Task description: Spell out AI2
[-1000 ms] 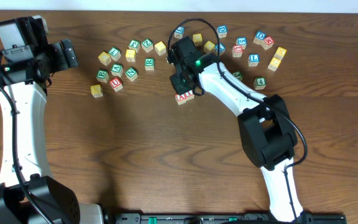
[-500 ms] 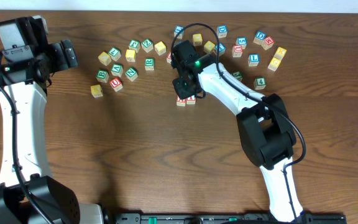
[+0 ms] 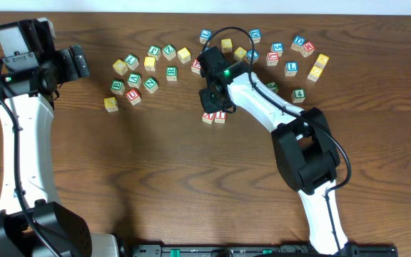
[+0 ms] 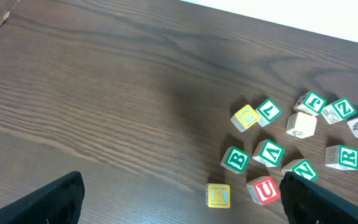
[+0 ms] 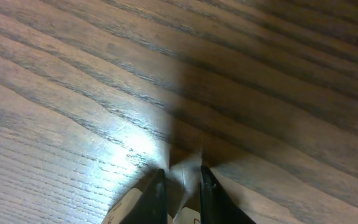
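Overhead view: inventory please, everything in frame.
table: one, dark brown wood, fills the view
left blocks: about twelve, mostly green and yellow, one red U; upper left of centre
middle blocks: four, blue, two yellow, red; top centre by the right arm
right blocks: about eleven, mostly blue, some red, yellow, green; upper right
red-letter pair: two, white faces; side by side at centre
left arm: one, white and black; left edge
left pincer: one, black, open; upper left
right arm: one, white and black; bottom right to centre
right pincer: one, black, seems just above the pair
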You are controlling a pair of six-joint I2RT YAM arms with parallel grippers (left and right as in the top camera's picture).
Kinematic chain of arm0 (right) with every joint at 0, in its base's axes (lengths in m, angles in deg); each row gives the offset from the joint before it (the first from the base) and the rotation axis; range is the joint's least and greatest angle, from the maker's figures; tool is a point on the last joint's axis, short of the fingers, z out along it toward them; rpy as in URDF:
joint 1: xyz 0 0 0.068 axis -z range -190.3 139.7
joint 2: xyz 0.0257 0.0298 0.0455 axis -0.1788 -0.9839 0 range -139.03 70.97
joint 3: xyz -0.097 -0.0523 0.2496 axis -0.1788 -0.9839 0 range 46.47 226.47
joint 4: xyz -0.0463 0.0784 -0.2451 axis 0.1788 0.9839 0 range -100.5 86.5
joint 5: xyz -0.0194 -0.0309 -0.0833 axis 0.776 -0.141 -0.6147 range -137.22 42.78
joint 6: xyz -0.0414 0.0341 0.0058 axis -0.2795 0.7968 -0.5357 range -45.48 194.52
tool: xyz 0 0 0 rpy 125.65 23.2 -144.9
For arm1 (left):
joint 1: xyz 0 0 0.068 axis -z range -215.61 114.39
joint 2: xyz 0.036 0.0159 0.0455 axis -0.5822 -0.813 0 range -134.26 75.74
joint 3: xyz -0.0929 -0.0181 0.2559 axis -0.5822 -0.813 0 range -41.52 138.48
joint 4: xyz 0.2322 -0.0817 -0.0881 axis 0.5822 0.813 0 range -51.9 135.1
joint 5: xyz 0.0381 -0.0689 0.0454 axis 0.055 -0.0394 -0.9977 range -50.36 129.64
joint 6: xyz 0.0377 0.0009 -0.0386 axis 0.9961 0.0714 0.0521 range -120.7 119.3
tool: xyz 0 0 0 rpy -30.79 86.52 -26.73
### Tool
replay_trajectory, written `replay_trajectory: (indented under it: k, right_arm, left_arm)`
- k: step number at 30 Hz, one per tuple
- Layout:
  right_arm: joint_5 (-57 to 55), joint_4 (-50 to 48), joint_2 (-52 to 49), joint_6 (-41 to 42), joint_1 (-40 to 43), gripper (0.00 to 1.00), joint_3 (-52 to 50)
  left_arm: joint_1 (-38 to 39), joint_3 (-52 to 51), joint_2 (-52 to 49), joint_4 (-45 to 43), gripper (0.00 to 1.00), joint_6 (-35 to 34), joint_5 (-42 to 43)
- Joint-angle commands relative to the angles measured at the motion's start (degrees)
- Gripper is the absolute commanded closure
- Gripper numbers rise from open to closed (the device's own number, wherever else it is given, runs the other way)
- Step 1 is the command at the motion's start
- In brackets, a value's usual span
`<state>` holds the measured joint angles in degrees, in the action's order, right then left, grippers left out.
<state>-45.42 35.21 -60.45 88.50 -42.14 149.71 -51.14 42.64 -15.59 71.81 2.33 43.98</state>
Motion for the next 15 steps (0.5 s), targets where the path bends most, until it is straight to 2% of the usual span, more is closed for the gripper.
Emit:
replay_trajectory:
  k: [1, 5, 10, 15]
  right_arm:
    - [0.3, 0.9, -0.2, -5.1, -0.3, 0.83, 3.3]
    - [0.2, 6.1, -0.2, -5.2, 0.1, 0.81, 8.0]
    - [-1.5, 15.0, -0.2, 0.1, 2.3, 0.81, 13.4]
    - [-1.2, 17.5, -0.2, 2.3, 4.6, 0.86, 9.8]
  left_arm:
    - [0.1, 1.3, 0.3, 0.2, 0.01, 0.4, -0.1]
    - [0.1, 1.3, 0.3, 0.2, 0.01, 0.4, -0.1]
    - [0.1, 1.3, 0.3, 0.2, 0.01, 0.4, -0.1]
    - [0.1, 1.3, 0.3, 0.2, 0.01, 0.4, -0.1]
